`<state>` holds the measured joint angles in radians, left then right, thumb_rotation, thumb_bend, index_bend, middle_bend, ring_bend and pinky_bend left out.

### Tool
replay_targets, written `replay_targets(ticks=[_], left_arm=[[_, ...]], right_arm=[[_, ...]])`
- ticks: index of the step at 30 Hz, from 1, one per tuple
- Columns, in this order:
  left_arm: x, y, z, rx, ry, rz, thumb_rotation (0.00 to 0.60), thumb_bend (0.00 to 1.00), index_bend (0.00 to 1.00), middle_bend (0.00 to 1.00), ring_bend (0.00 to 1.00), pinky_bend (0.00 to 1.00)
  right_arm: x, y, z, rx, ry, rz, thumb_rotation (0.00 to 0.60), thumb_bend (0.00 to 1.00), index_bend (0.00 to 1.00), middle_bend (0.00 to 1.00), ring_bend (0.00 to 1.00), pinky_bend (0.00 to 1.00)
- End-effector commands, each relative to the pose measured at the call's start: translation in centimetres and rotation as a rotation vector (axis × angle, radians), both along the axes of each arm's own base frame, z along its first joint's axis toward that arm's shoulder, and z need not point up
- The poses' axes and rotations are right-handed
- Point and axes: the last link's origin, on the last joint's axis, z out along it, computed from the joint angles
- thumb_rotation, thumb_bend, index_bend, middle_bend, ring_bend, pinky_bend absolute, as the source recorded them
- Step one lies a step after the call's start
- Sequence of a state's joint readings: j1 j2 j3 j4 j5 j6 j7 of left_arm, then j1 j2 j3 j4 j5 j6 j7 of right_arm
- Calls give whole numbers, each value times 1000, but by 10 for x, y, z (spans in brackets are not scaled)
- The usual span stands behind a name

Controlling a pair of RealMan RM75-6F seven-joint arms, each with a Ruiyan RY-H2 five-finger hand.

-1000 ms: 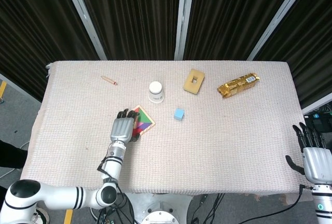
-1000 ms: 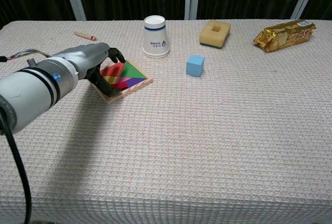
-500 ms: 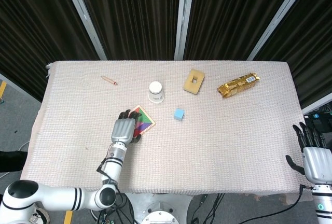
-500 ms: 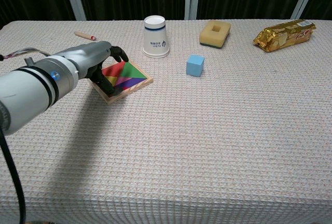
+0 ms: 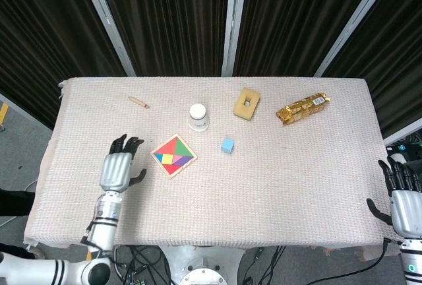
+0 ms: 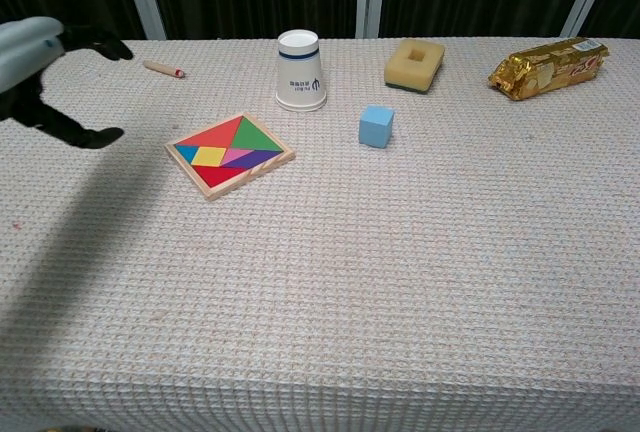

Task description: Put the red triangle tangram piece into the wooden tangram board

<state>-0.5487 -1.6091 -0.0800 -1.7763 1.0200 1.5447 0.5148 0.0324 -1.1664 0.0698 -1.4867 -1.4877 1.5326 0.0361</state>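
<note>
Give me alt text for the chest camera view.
A wooden tangram board filled with colored pieces, including a red triangle, lies flat on the cloth-covered table. The left hand hovers open beside it at the frame's left edge.

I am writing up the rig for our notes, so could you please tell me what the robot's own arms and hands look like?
The left hand has a silver-grey metal back and black fingers, on a slim grey wrist. Its arm is glossy white with black bands at the joint. The right hand looks the same: silver-grey back, black fingers. Black cables hang below the table edge.
</note>
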Motion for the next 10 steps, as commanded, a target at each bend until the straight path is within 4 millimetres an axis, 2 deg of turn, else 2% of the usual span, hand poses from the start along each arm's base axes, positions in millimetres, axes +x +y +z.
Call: replay_targets(ticks=[1,5,10], left_arm=[[-67,-56,34,109,84,-106,600,224,215,156,21,104],[-96,-71,42,92,168,-161,600,170,216,156,21,102],[-113,-75,45,49,192,-159,600,149,213,153,21,101]], right_arm=[[-2,5,-5,-7,-23,6,600,174,0,0,0,0],[-6,12,-11,-4,-48,13,600,155,0,0,0,0],[-12,19,-15,6,-52,-7,600,151,0,0,0,0]])
